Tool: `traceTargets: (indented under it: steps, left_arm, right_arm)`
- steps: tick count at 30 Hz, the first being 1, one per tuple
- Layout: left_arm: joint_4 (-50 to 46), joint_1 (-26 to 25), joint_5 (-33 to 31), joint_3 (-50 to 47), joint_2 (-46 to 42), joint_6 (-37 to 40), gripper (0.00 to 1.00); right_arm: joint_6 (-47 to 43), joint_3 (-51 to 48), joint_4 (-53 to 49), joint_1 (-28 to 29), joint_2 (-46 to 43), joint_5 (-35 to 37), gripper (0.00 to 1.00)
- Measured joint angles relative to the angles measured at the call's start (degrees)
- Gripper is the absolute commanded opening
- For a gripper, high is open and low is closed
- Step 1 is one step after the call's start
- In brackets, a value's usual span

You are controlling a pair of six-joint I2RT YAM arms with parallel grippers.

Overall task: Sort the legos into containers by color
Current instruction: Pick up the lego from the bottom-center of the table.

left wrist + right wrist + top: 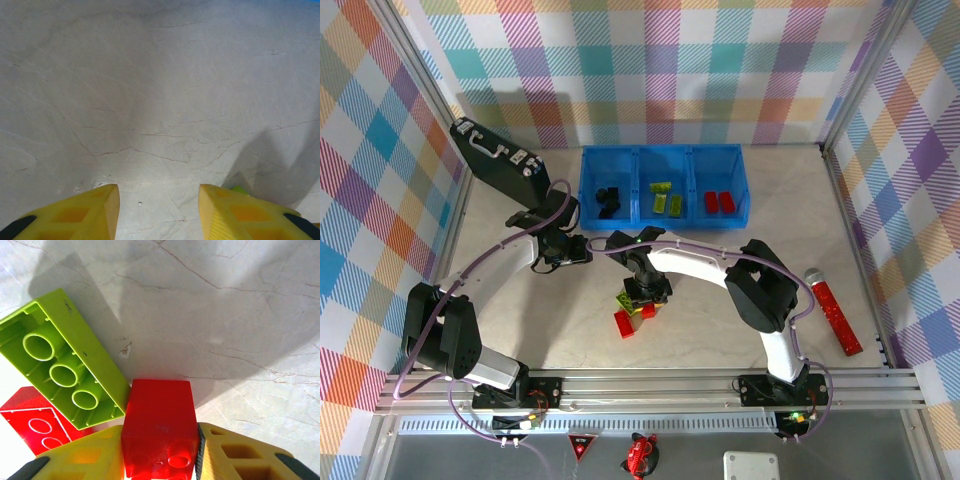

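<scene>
My right gripper (161, 442) is closing on a red lego (159, 412), which sits squarely between the two yellow fingers just above the table. Against it lies a lime-green lego (65, 362), hollow side up, with another red lego (30, 422) beyond that. In the top view this small pile (628, 318) is at the table's middle, under my right gripper (645, 293). My left gripper (159, 197) is open over bare table, left of the pile (580, 250). The blue containers (662, 152) hold black legos (610, 198), lime-green legos (665, 199) and red legos (720, 202), one colour each.
A black case (498, 160) leans at the back left, close to the left arm. A red glittery stick (833, 312) lies at the right by the wall. Checked walls enclose the table on three sides.
</scene>
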Motion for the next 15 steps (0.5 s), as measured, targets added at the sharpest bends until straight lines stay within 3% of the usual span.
traceTargets:
  steps: [15]
  left_arm:
    - [0.2, 0.0, 1.6, 0.0, 0.0, -0.5, 0.46]
  right_arm:
    - [-0.7, 0.0, -1.6, 0.0, -0.7, 2.8, 0.35]
